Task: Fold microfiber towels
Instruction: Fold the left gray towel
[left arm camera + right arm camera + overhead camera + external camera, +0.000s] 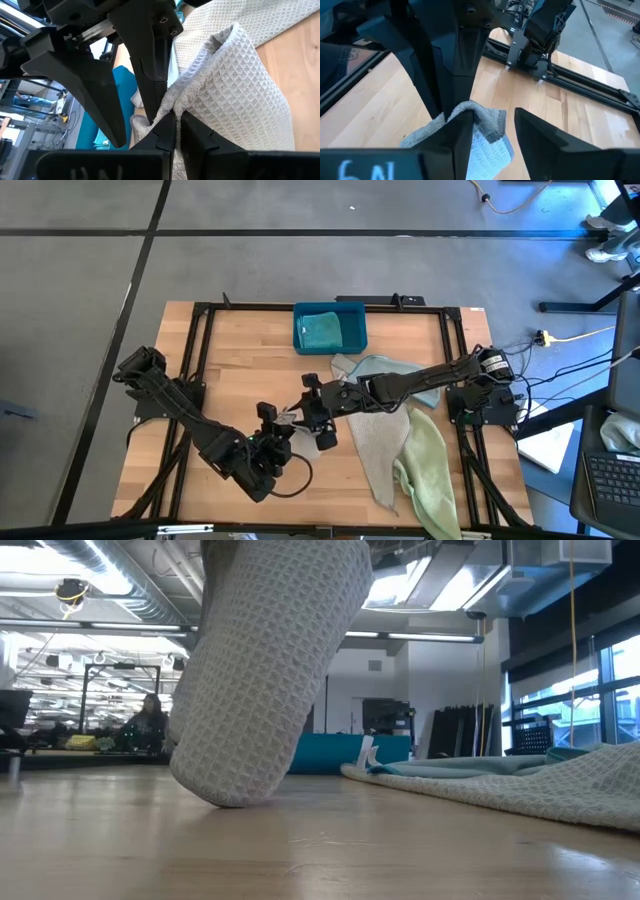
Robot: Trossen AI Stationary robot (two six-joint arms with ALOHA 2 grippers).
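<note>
Wooden table inside a black frame, open workshop beyond. Left gripper (pixel 283 432), at 7 o'clock from table centre, is clamped on a fold of the grey towel (pixel 235 85), which hangs bunched off the surface. Right gripper (pixel 318 418) sits just beside it at about 2 o'clock, jaws parted around the same bundle, not gripping. Both are equally near; the cloth's long axis runs downward from the left grip. Other towels (pixel 400 450) lie at 4 o'clock; one sits in the blue bin (pixel 330 327) at 12
</note>
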